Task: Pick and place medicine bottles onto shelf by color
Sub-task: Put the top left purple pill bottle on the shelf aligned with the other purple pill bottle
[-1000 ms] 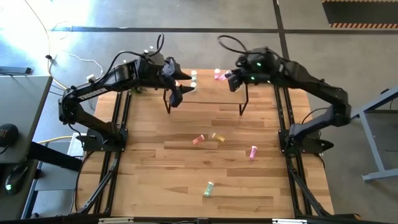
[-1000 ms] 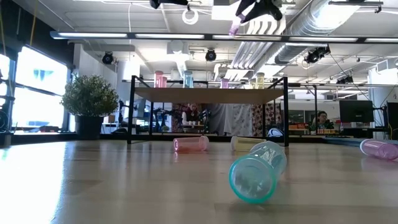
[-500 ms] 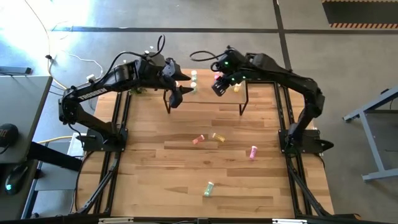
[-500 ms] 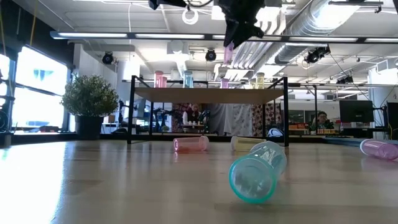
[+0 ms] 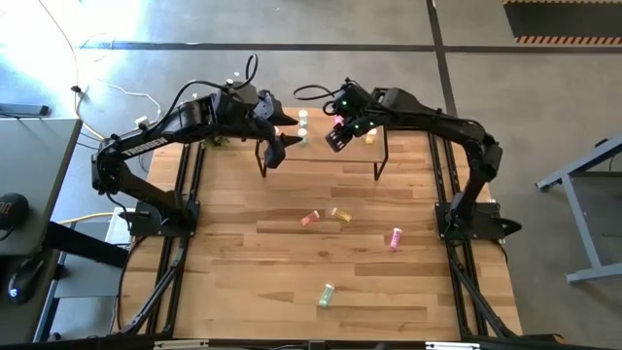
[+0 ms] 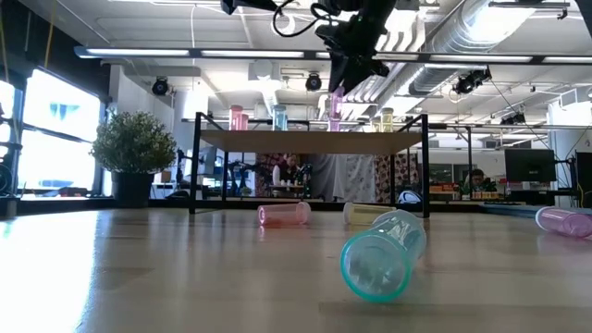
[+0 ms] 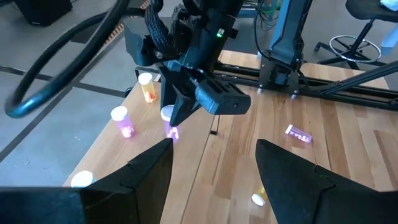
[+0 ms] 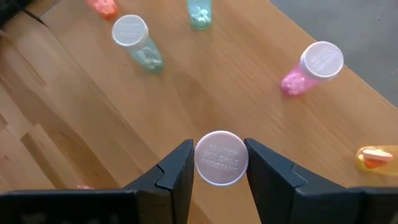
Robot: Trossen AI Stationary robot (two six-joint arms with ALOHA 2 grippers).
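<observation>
Two dark robot arms reach over a light wood-plank table (image 5: 292,262) toward a small shelf (image 5: 345,148) with a pale wood top and thin black legs, standing at the table's far edge.

The right claw (image 8: 221,163) hangs above the shelf top, its two dark fingers (image 8: 177,168) closed on a small pink medicine bottle with a white cap (image 8: 221,158), held upright. In the low view, this bottle (image 6: 335,98) hangs just above the shelf surface.

The left claw (image 7: 214,171) hovers over the shelf's left end with its fingers spread apart and nothing between them.

Upright on the shelf stand other tiny bottles: a mint-green bottle (image 8: 138,42), a second green one (image 8: 199,14), a salmon-red one (image 8: 102,6), a bright pink one (image 8: 311,68) and a yellow-orange one (image 8: 376,157).

Four more bottles lie on their sides on the open table, well apart from the shelf: a salmon-red bottle (image 5: 310,218) and a yellow one (image 5: 341,214) close together, a pink bottle (image 5: 396,237) to the right, and a mint-green bottle (image 5: 327,294) nearest the front edge.
</observation>
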